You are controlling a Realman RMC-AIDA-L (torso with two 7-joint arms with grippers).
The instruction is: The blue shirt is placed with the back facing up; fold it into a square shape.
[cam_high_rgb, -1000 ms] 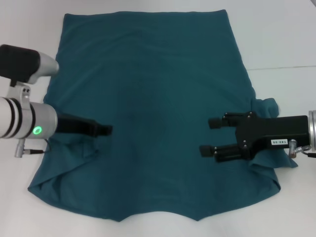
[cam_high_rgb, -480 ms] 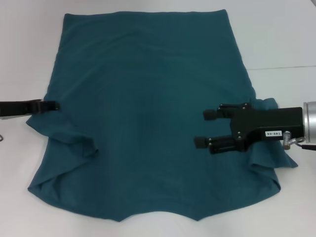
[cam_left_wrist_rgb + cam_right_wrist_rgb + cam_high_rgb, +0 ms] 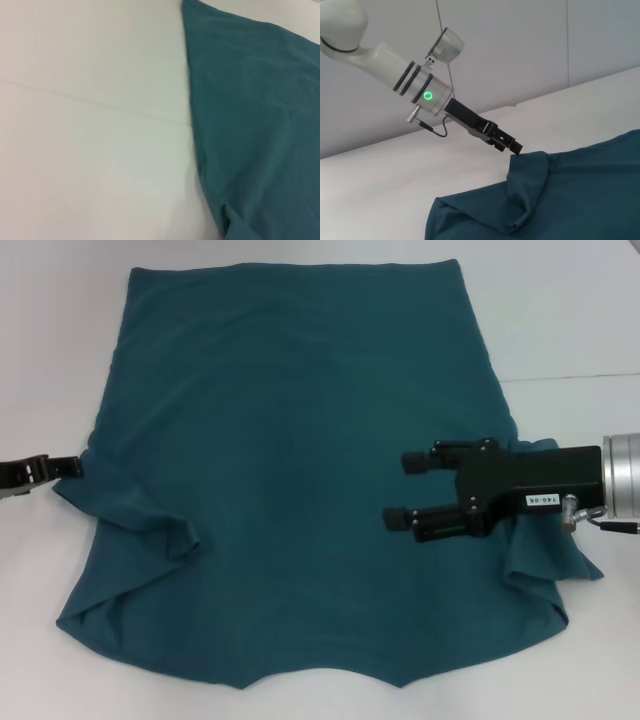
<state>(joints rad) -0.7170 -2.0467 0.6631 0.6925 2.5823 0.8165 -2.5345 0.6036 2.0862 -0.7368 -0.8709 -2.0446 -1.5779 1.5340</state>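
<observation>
The blue shirt [image 3: 300, 470] lies spread on the white table [image 3: 570, 310], plain back up, hem at the far side and the neck end nearest the robot. Its two side parts are not flat: the cloth on the left is rucked into a fold near the sleeve [image 3: 165, 540], and the right sleeve [image 3: 545, 560] bunches up beneath the right arm.

The left gripper [image 3: 70, 467] sits at the shirt's left edge. In the right wrist view its tip [image 3: 516, 148] meets a raised peak of cloth, but it is not pinched on that edge; the fingers are open. The right gripper [image 3: 400, 490] hovers over the right half of the shirt, its two fingers [image 3: 418, 462] apart and holding nothing.

By my reading, this is the opening step: taking the sides in toward the middle. Nothing is folded to a clean line yet. The next move calls for the left arm to close on its edge and carry it up and across toward the centre without dragging the whole garment, while the right gripper needs to come down on the right edge or sleeve and close on it. The loose sleeve folds could get trapped under the flap and spoil the square.
</observation>
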